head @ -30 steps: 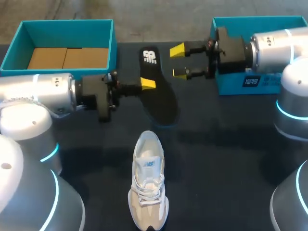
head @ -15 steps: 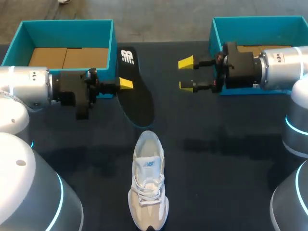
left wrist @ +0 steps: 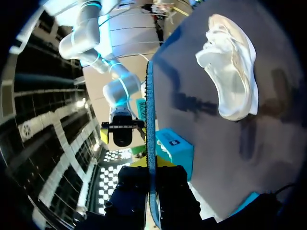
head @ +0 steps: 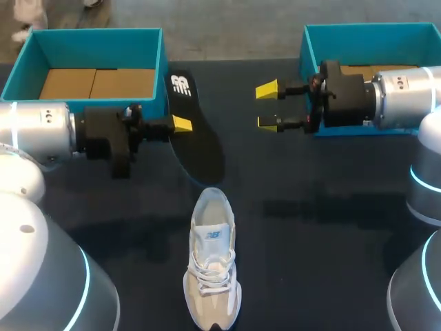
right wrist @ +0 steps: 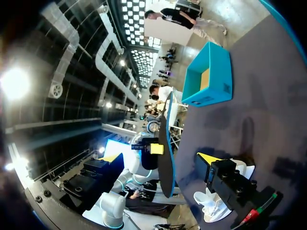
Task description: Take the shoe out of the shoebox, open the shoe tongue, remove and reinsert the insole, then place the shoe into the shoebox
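My left gripper (head: pixel 181 124) is shut on one long edge of the black insole (head: pixel 200 148), holding it above the table beside the left teal shoebox (head: pixel 162 76). In the left wrist view the insole (left wrist: pixel 149 110) runs edge-on between the fingers of that gripper (left wrist: pixel 149 179). The white and beige shoe (head: pixel 212 262) lies on the table near the front, toe toward me. My right gripper (head: pixel 271 107) stands open to the right of the insole, apart from it. From the right wrist the insole (right wrist: pixel 165 143) shows ahead between the wide-spread yellow tips (right wrist: pixel 208 158).
A second teal box (head: pixel 358 34) sits at the back right, behind my right arm's wrist. The left shoebox has a brown cardboard floor (head: pixel 96 83) and nothing else inside. The shoe (left wrist: pixel 230 67) lies well ahead of the left gripper on the dark tabletop (head: pixel 324 227).
My left arm has drawn back to the left, carrying the insole toward the left shoebox. My right gripper has pulled away to the right, staying open. The shoe has not moved.
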{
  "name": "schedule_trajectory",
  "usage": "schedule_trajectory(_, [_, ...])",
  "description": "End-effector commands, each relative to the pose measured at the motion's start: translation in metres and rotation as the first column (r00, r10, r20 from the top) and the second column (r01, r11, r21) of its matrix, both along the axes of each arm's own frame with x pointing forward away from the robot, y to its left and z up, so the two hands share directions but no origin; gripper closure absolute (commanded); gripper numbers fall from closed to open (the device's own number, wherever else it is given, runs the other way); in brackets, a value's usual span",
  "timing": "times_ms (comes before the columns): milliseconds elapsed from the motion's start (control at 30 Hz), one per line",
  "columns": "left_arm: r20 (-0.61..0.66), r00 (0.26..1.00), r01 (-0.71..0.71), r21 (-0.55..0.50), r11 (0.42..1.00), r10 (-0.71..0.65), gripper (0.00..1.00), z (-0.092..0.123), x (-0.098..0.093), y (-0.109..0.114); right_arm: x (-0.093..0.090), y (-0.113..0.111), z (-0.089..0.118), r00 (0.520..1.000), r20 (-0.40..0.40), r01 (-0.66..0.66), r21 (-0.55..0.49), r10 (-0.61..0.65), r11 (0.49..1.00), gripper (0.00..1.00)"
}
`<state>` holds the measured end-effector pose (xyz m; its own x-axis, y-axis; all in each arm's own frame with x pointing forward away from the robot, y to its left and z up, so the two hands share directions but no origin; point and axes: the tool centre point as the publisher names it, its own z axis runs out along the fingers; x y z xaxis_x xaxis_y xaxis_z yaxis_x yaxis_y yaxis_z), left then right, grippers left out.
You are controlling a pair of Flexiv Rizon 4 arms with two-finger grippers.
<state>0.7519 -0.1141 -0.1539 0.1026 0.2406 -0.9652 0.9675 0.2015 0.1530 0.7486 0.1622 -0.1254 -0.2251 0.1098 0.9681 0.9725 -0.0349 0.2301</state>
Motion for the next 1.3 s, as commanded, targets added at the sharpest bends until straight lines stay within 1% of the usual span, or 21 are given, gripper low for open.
schedule_trajectory(33, [-0.215,0.975,0.057,-0.01,0.998,-0.058,1.0,0.012,0.013,0.015,0.0,0.002,-0.001,1.0,0.0,0.002,-0.001,-0.002,1.0,0.0])
schedule_trajectory(100, [-0.334,0.94,0.063,-0.014,0.998,-0.064,1.0,0.016,0.018,0.02,0.0,0.002,-0.001,1.0,0.0,0.002,-0.001,-0.002,1.0,0.0])
schedule_trajectory(233, [-0.52,0.852,0.055,-0.04,0.998,-0.068,1.0,0.028,0.023,0.03,0.0,0.002,-0.001,1.0,0.0,0.002,-0.001,-0.002,1.0,0.0])
schedule_trajectory(333, [-0.672,0.736,0.052,-0.075,0.996,-0.089,1.0,0.035,0.026,0.036,0.0,0.002,-0.001,1.0,0.0,0.002,-0.001,-0.002,1.0,0.0])
schedule_trajectory(433, [-0.789,0.606,0.042,-0.097,0.994,-0.103,1.0,0.036,0.025,0.039,0.0,0.002,-0.001,1.0,0.0,0.002,-0.001,-0.002,1.0,0.0])
schedule_trajectory(500, [-0.855,0.506,0.024,-0.115,0.993,-0.111,1.0,0.036,0.024,0.039,0.0,0.002,-0.001,1.0,0.0,0.002,-0.001,-0.002,1.0,0.0])
schedule_trajectory(600, [-0.935,0.327,-0.005,-0.143,0.99,-0.134,1.0,0.036,0.021,0.038,0.0,0.002,-0.001,1.0,0.0,0.002,-0.001,-0.002,1.0,0.0])
schedule_trajectory(700, [-0.973,0.176,-0.046,-0.159,0.986,-0.148,1.0,0.036,0.02,0.037,0.0,0.002,-0.001,1.0,0.0,0.002,-0.001,-0.002,1.0,0.0])
schedule_trajectory(800, [-0.985,0.029,-0.118,-0.172,0.978,-0.17,1.0,0.035,0.02,0.038,0.0,0.002,-0.001,1.0,0.0,0.002,-0.001,-0.002,1.0,0.0])
schedule_trajectory(833, [-0.984,-0.008,-0.133,-0.173,0.976,-0.176,1.0,0.035,0.02,0.039,0.0,0.002,-0.001,1.0,0.0,0.002,-0.001,-0.002,1.0,0.0])
schedule_trajectory(1300, [-0.985,-0.007,-0.136,-0.169,0.976,-0.171,1.0,0.033,0.018,0.04,0.0,0.002,-0.001,1.0,0.0,0.002,-0.001,-0.002,1.0,0.0])
